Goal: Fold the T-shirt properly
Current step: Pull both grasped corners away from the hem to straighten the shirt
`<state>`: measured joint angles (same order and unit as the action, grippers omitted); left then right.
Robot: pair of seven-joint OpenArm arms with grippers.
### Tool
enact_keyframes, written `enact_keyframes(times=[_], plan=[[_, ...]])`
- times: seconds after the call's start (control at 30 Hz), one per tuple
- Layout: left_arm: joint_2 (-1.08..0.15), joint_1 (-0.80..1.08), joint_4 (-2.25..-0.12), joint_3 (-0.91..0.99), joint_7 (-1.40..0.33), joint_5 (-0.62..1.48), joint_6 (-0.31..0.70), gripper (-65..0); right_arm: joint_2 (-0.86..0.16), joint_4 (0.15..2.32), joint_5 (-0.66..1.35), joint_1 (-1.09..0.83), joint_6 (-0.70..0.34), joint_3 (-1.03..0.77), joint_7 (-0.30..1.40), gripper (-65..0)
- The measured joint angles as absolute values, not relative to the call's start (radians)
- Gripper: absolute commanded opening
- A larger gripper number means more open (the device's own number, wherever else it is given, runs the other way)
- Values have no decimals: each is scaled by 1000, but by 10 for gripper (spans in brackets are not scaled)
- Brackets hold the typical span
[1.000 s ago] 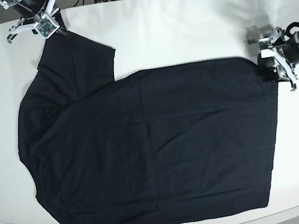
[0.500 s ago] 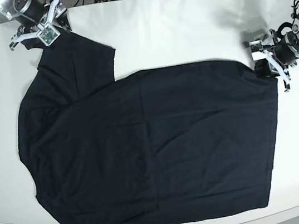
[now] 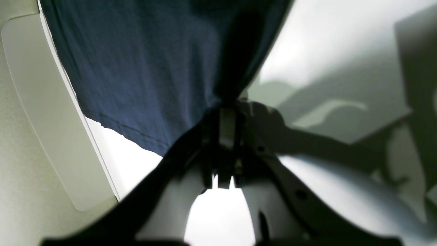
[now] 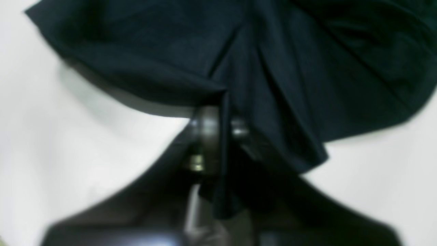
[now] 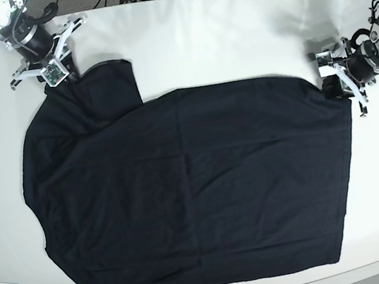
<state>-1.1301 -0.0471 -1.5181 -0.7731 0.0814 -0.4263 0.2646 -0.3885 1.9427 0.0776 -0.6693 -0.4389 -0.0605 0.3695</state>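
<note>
Since I last checked: sleeve has moved in w/ right end effector (image 5: 50, 71).
T-shirt (image 5: 196, 184): flat on tabletop (image 5: 231, 36).
Right end effector: closing on sleeve cloth.
Left end effector (image 5: 338, 84): clamped on hem corner, barely shifted.
Meaning: I judge shirt still being spread flat.

Plain black T-shirt (image 5: 196, 184) on a white table (image 5: 231, 36)

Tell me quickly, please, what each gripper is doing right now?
Left gripper: shut on the hem corner of the T-shirt.
Right gripper: closing on a bunched fold of the T-shirt's sleeve.
</note>
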Motion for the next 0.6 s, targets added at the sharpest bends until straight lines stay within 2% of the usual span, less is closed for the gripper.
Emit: enact_keyframes(times=[0.07,0.23,0.6], plan=[[-1131,-47,-1525,-773,68,-395,266,-650,-405,1951,64,-670,-400,-60,384,-650],[-1164,-33,-1606,-781,53,-382,287,-650,-459,2051,50,-721,-389,-61,486,-650],[-1396,110,-1931,-806,-5,-381,323,-650,-479,2343,52,-1049,-356,-209,542,-650]])
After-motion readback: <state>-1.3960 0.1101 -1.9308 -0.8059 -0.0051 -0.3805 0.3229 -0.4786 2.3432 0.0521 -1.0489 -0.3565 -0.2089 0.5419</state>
